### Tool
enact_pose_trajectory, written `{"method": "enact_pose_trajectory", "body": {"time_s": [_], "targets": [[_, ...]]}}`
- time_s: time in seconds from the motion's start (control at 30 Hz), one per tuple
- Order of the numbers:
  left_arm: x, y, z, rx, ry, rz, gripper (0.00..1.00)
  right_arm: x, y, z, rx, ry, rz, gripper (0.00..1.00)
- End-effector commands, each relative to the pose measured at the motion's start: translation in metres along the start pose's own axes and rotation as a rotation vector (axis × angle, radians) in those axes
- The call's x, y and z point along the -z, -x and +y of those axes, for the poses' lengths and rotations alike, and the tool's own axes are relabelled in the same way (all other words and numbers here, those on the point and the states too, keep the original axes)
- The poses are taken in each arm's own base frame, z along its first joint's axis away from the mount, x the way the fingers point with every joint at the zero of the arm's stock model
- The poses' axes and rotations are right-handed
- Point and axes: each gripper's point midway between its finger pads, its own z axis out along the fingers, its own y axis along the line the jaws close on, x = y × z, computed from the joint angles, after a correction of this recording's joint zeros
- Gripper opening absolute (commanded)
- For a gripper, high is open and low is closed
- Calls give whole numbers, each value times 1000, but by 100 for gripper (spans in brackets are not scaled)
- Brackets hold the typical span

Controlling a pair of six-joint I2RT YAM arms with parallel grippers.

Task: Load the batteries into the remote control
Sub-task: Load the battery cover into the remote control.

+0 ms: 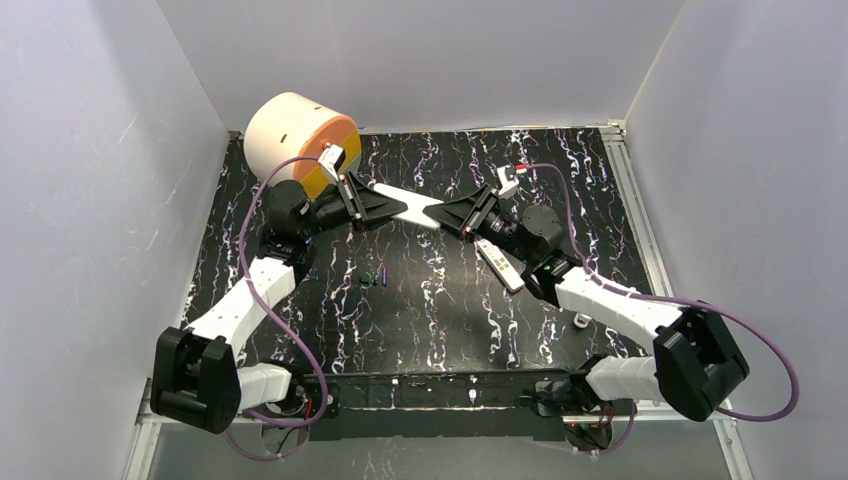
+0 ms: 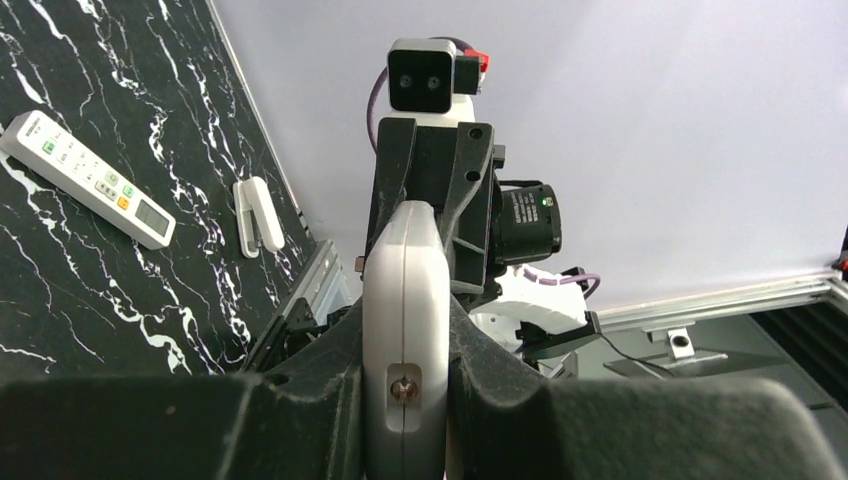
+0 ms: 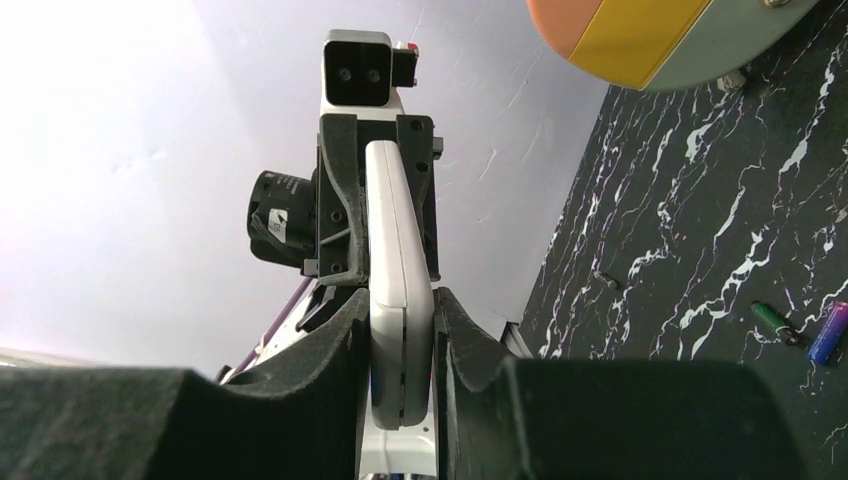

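A white remote (image 1: 418,210) is held in the air over the middle of the mat, one end in each gripper. My left gripper (image 1: 385,205) is shut on its left end, and my right gripper (image 1: 455,215) is shut on its right end. The left wrist view shows the remote edge-on (image 2: 405,300) between the pads. In the right wrist view the remote (image 3: 398,260) is likewise pinched. The batteries (image 1: 376,277) lie on the mat below. A green one (image 3: 772,318) and a purple one (image 3: 828,333) show there.
A second white remote with buttons (image 1: 500,265) lies on the mat under the right arm; it also shows in the left wrist view (image 2: 85,180). A small white stapler lies near the right mat edge. A cream and orange drum (image 1: 300,135) stands at the back left.
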Motion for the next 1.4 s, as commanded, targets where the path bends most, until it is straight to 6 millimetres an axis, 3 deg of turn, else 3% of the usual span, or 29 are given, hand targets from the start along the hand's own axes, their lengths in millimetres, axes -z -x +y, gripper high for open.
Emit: {"method": "enact_pose_trajectory", "body": {"time_s": [0.0,0.1,0.2,0.4,0.7,1.07,1.2,1.37], "targets": [[7,-35,-29,-106,-90,148,0,1,-17,11,102,-13,101,29],[10,-28,-24,-106,-81,145,0,9,-12,8,125,-43,117,54],[14,-22,-22,-101,-75,142,0,19,-8,12,159,-13,140,71],[16,-19,-28,-85,-82,156,0,41,-12,31,245,90,194,75],[16,-17,-36,-59,-88,154,0,41,-19,35,219,154,231,62],[16,-16,-48,-10,-103,157,0,32,-31,35,200,203,272,21],[10,-27,-58,-34,-129,183,0,23,-39,40,202,229,271,16],[0,-49,-56,-52,-141,216,0,9,-35,45,207,247,232,7]]}}
